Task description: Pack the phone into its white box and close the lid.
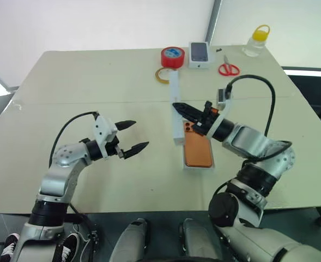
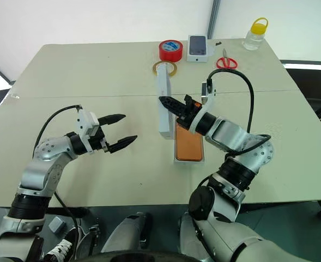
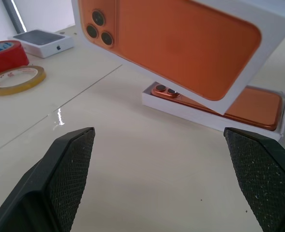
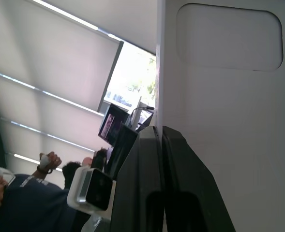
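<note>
The orange phone [image 1: 198,152] lies flat in the shallow white box [image 1: 198,170] on the table, right of centre. My right gripper [image 1: 177,106] is shut on a wall of the lid [image 1: 175,93], holding it up on edge just left of the box. In the left wrist view the lid [image 3: 181,43] hangs tilted above the phone [image 3: 253,108], its top printed with an orange phone picture. The right wrist view faces the lid's white inside [image 4: 229,121]. My left gripper [image 1: 140,134] stands open and holds nothing, well left of the box and pointing toward it.
At the table's far edge stand a red tape roll [image 1: 173,57], a yellowish tape ring [image 1: 161,75], a small box with a dark phone picture [image 1: 199,53], red scissors [image 1: 229,69] and a yellow-capped bottle [image 1: 256,41]. People [image 4: 16,188] show behind the lid.
</note>
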`<control>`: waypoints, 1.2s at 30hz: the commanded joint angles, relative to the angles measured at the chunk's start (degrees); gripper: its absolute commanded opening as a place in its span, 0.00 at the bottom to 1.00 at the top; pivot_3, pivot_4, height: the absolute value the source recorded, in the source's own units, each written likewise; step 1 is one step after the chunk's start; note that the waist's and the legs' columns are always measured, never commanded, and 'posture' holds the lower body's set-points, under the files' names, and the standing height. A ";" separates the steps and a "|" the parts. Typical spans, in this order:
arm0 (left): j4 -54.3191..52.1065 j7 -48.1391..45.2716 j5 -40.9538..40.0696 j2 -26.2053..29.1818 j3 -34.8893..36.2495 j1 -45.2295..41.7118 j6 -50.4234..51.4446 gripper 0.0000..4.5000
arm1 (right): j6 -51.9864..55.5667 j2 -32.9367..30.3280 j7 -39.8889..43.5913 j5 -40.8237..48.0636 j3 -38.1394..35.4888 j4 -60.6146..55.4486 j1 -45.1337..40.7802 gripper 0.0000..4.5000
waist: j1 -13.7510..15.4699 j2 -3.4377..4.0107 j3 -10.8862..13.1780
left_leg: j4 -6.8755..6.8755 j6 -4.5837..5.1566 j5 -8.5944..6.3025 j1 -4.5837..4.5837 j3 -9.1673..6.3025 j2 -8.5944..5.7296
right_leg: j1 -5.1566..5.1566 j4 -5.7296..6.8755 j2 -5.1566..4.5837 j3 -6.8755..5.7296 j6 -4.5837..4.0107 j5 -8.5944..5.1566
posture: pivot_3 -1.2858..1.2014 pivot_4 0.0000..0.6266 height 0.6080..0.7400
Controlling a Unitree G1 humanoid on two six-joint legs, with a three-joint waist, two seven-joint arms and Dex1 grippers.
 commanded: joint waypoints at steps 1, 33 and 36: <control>-2.23 1.03 -1.48 -0.49 1.60 -0.74 0.47 1.00 | -4.23 -4.82 -7.24 15.34 8.28 -2.52 6.16 0.02 | 0.14 0.00 0.00 | 0.00 0.00 0.00 0.00 0.00 0.00 | 0.02 -0.02 -0.01 0.00 0.00 0.00 | 0.52 0.24 1.00; -6.17 6.75 -2.44 -7.74 -2.83 1.88 6.94 0.01 | -37.98 -24.65 -14.92 32.99 39.71 -3.00 19.44 0.00 | -0.79 -0.01 0.01 | 0.05 0.03 0.00 0.01 0.01 0.06 | 0.14 -0.14 0.07 -0.02 0.00 0.00 | 0.52 0.24 1.00; -4.02 7.22 -0.82 -9.83 -4.70 1.61 5.76 0.01 | -38.75 -25.81 -13.57 31.69 39.64 -3.05 19.49 0.00 | -0.64 -0.01 0.01 | 0.04 0.04 0.00 0.01 0.01 0.06 | 0.15 -0.15 0.07 -0.02 0.00 0.00 | 0.52 0.24 1.00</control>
